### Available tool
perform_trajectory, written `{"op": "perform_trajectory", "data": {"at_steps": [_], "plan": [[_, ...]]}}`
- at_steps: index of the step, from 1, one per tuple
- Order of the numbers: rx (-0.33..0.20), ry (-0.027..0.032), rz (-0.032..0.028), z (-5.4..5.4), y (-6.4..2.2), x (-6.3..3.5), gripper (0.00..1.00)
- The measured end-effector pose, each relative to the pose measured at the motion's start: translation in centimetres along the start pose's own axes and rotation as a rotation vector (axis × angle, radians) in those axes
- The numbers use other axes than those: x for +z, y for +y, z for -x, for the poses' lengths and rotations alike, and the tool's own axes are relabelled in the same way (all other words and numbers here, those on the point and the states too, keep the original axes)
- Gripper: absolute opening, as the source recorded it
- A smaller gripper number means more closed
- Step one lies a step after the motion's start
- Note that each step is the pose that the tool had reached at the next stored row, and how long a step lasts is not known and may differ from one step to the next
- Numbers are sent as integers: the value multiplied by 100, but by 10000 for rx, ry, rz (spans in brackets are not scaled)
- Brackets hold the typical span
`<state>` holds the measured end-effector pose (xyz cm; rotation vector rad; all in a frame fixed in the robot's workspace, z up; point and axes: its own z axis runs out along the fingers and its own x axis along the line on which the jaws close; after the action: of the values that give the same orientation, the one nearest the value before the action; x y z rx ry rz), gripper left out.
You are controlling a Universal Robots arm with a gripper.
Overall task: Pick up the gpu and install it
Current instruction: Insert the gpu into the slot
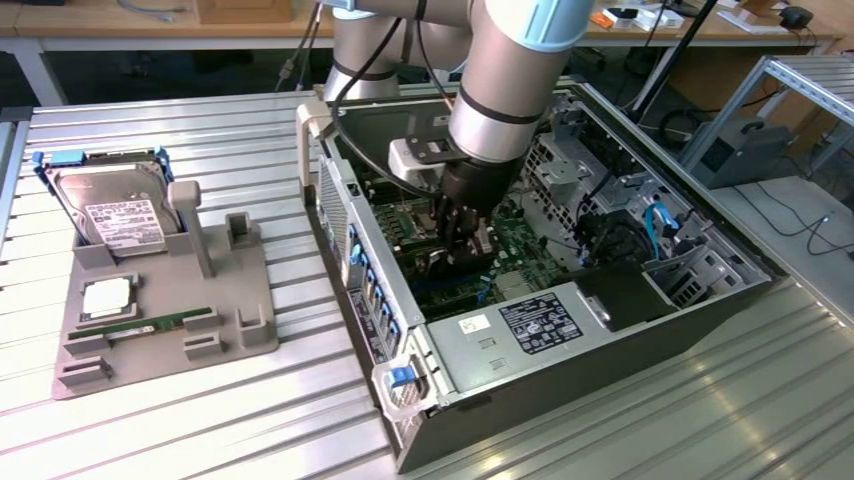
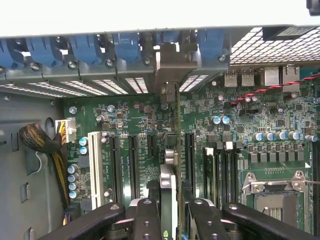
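Gripper (image 2: 169,212) holds the gpu (image 2: 170,150) edge-on inside the computer case (image 1: 694,300).

The fingers are partly closed, clamping the card's upper edge. The card hangs straight below them over the motherboard (image 2: 240,150). Its long axis runs toward twelve o'clock in the wrist view, with its silver bracket (image 2: 172,65) at the rear slot wall, in line with the black slots (image 2: 134,160).
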<state>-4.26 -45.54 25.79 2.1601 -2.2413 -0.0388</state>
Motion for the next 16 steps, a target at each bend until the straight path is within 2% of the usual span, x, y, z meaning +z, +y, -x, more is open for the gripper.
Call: {"op": "perform_trajectory", "data": {"at_steps": [9, 14, 15, 16], "plan": [[1, 10, 0, 0, -1, 24, 27], [0, 10, 0, 2, 0, -11, 27], [-2, -50, 0, 3, 3, -59, 27], [-3, -55, 1, 3, 2, -59, 27]]}}
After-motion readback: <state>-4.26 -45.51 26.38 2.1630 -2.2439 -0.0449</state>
